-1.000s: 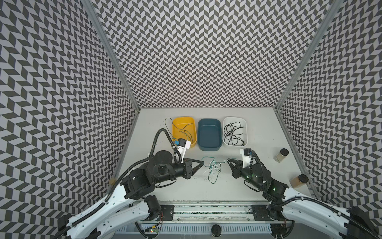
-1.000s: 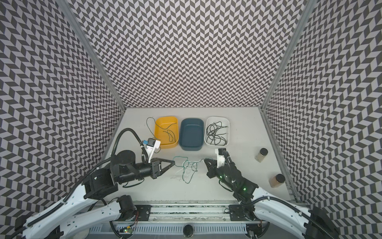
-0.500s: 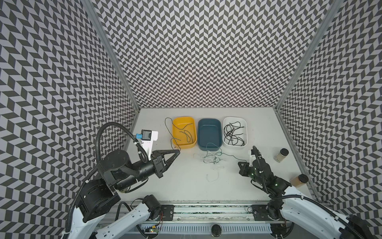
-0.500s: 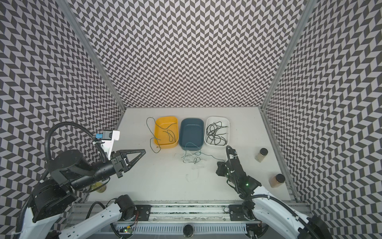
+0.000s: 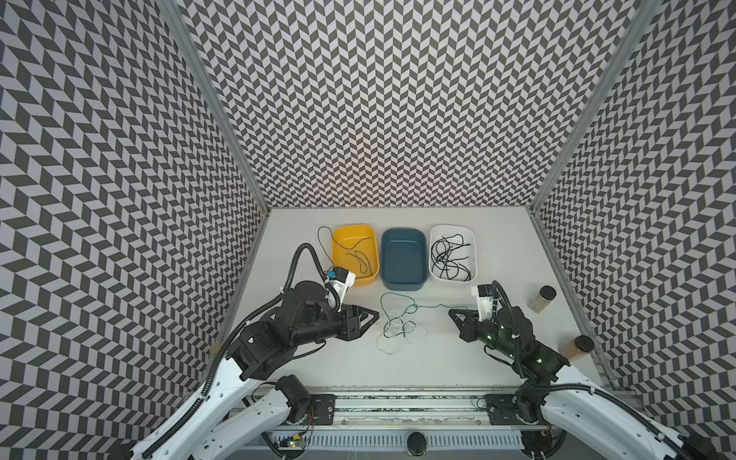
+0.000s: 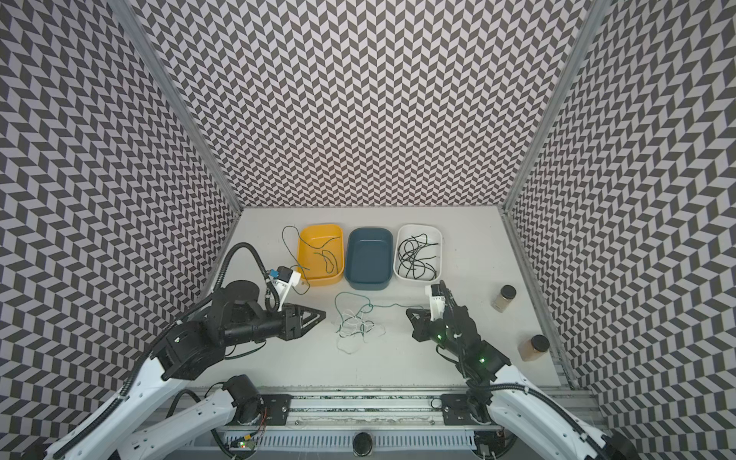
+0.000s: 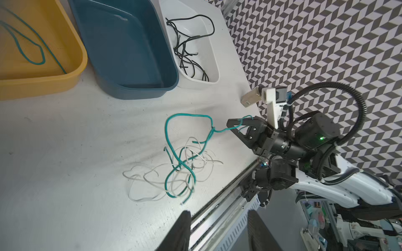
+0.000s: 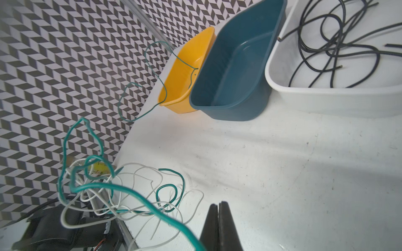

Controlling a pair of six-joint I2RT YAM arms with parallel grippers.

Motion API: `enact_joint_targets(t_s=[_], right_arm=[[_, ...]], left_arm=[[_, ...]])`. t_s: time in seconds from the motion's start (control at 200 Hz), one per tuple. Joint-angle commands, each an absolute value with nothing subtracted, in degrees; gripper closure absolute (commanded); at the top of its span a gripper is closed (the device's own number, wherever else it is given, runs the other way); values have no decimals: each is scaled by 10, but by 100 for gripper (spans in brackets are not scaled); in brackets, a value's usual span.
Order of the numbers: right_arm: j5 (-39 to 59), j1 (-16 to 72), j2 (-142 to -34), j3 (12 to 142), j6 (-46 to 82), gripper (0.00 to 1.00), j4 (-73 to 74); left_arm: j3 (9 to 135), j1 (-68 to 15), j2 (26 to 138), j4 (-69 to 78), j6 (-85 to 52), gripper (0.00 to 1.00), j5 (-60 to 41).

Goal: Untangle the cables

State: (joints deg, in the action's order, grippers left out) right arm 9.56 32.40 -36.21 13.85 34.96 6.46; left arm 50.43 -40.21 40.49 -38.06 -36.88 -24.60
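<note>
Both arms reach in low over the tabletop (image 5: 342, 370) from its near edge, angled toward each other. The left arm (image 5: 278, 334) is folded sharply at the elbow, with its black forearm lying nearly level. The left tool (image 5: 374, 314) points toward the middle, and in the left wrist view its two fingers (image 7: 181, 230) stand clearly apart (dark, blunt-ended). The right arm (image 5: 513, 334) stretches forward and inward. The right tool (image 5: 451, 311) faces the left one, tip toward tip, the two well apart. In the right wrist view its fingers (image 8: 211, 226) press flat against each other.
</note>
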Motion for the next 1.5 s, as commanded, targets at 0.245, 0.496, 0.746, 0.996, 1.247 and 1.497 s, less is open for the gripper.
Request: enact_joint_targets(t_s=[0.245, 0.496, 0.746, 0.996, 1.247, 1.497], right_arm=[[170, 323, -351, 142, 314, 100, 126], [201, 323, -346, 147, 306, 100, 136], [188, 323, -332, 151, 294, 100, 121], [202, 323, -336, 156, 283, 100, 119], [242, 323, -356, 175, 276, 100, 113], [226, 323, -365, 174, 277, 100, 119]], left_arm=[[475, -400, 434, -302, -350, 44, -296], [455, -400, 448, -307, -345, 45, -302], [506, -398, 454, -410, -271, 44, -241], [522, -376, 447, -416, -244, 43, -245], [495, -376, 463, -354, -277, 49, -306], [469, -376, 452, -317, -296, 45, -397]])
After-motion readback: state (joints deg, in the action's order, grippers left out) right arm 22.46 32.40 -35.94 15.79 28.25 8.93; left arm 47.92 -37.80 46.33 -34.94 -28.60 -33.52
